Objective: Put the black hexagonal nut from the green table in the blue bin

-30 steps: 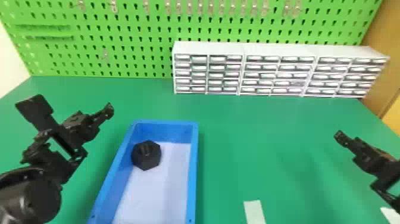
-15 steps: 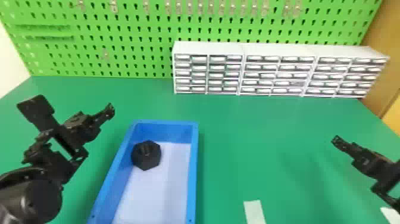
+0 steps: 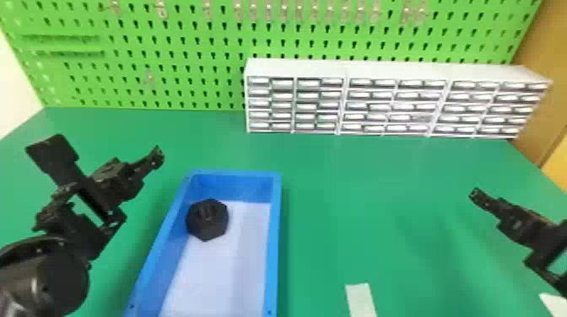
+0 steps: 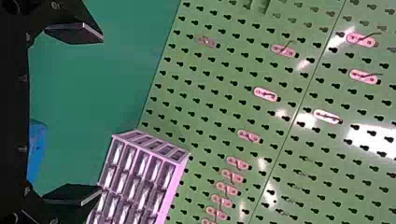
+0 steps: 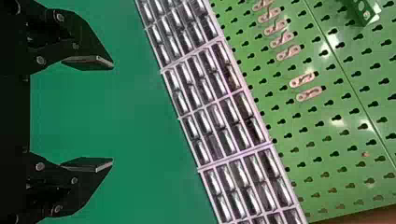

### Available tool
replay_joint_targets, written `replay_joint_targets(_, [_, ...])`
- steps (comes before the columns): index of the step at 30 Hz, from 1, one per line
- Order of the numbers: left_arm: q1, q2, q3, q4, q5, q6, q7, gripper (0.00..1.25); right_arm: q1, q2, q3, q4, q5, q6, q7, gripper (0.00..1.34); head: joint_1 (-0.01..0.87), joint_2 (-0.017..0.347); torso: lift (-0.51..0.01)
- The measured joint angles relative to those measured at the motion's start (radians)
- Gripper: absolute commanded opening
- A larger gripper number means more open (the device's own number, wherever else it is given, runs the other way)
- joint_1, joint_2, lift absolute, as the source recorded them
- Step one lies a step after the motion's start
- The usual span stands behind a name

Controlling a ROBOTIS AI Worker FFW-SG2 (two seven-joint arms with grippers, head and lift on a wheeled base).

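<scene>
Nut in the blue bin, and the job looked as good as done!
The smart play was hands off: leave the black hexagonal nut (image 3: 206, 220) lying, ease the arms home and keep every finger off the rim of the blue bin (image 3: 275, 244), since a knock might have shoved it across the green table (image 3: 358, 185). Over to the left gripper (image 4: 102, 114), its fingers wide apart with nothing between them: the nut sat off to its right and a little closer to the robot, in the bin's far part by the left wall. The right gripper (image 5: 112, 113), also spread and empty, was well apart, the nut away to its left.
</scene>
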Motion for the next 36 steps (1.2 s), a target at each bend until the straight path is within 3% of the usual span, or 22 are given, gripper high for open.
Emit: replay_joint_targets(36, [-0.005,0.0,-0.006,0.001,0.007,0.0,0.0,1.1,-0.018,-0.002,0.022,0.009,0.007,0.0,-0.001,0.81,0.666,0.032,-0.1])
